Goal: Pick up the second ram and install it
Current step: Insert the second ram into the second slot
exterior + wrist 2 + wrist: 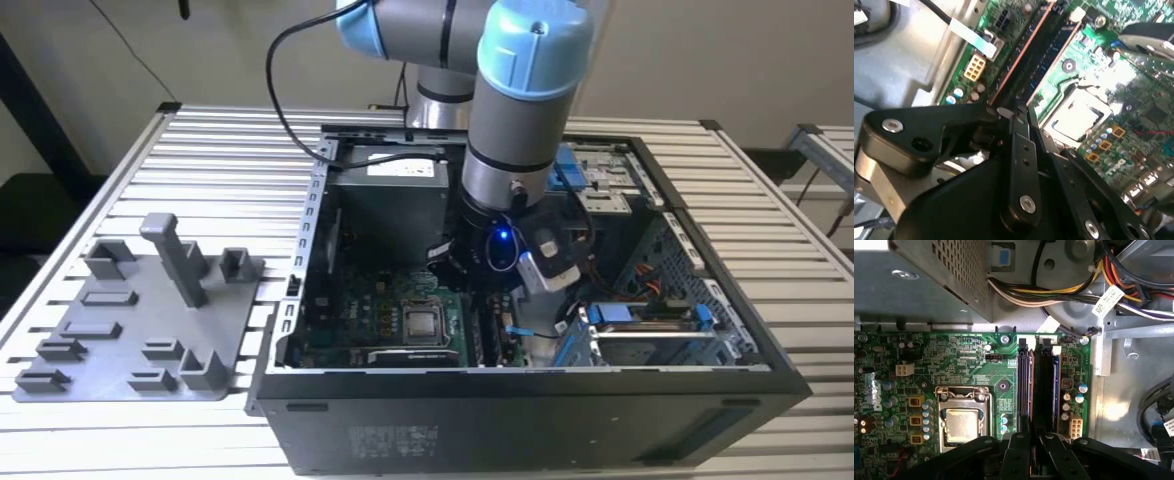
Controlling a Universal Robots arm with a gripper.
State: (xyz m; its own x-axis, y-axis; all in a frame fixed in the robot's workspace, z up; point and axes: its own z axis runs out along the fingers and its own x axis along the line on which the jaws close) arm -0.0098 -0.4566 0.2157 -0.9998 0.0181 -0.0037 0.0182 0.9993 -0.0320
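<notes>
The second ram [1041, 385] is a thin black stick seen edge-on, lying along a memory slot of the green motherboard [974, 360] inside the open computer case [534, 410]. In the second wrist view the second ram [1036, 50] runs as a dark strip away from the fingertips. My gripper [1035, 437] is shut on its near end, with the black fingers [1019, 450] close on either side. The gripper [1015, 117] sits low over the slots, and in the exterior view the gripper [483, 295] reaches down into the case beside the processor socket [424, 322]. Another dark stick [1024, 385] stands in the neighbouring slot.
A grey metal power supply [919, 280] and a bundle of coloured cables [1054, 290] lie just beyond the slots. The processor socket [961, 420] is beside them. A drive cage with blue latches [641, 315] flanks the arm. A grey fixture plate [134, 320] rests outside the case on the slatted table [160, 440].
</notes>
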